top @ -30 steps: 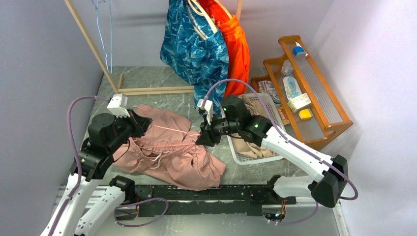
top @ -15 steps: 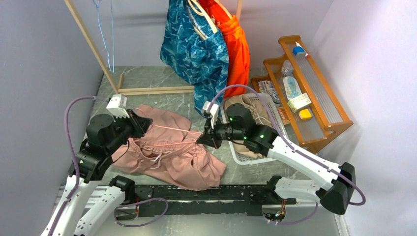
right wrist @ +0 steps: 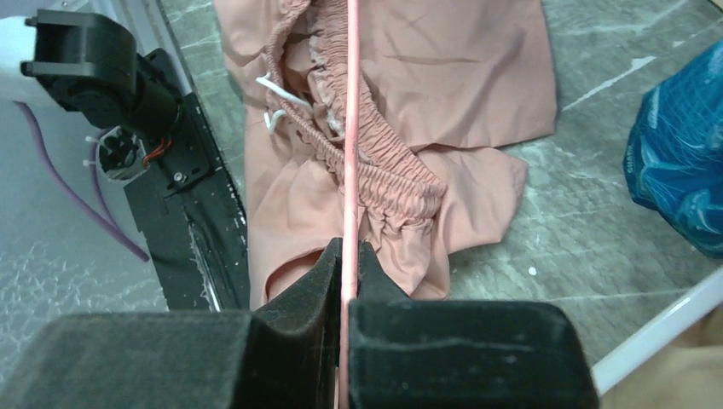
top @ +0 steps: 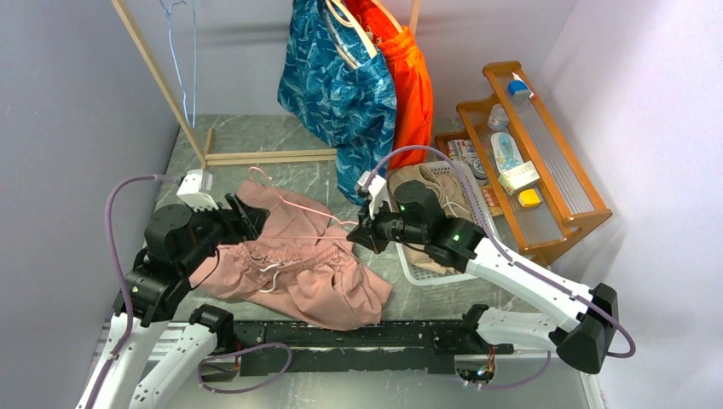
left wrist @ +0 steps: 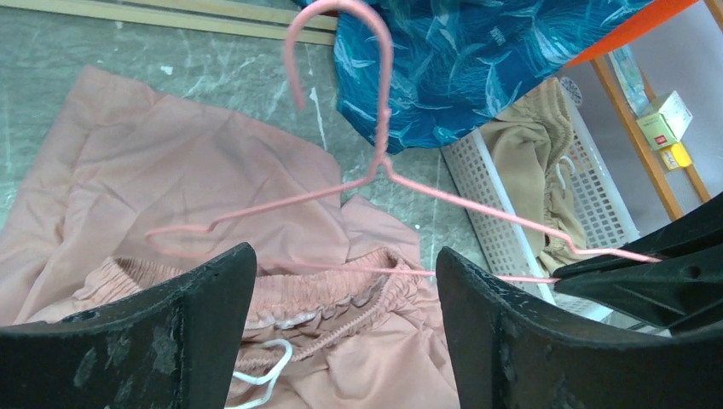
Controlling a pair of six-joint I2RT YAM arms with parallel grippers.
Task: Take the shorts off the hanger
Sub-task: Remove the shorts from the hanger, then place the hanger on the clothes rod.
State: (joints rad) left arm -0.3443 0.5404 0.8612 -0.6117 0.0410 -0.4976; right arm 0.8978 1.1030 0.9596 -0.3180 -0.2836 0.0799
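Pale lilac walls enclose a grey marbled table, wooden shelf at right.

We see one pair of shorts at the near left of the table, the hanger above it. Right of it a basket holds another pair; behind, two pairs hang on the rack; a shelf lines the right edge.
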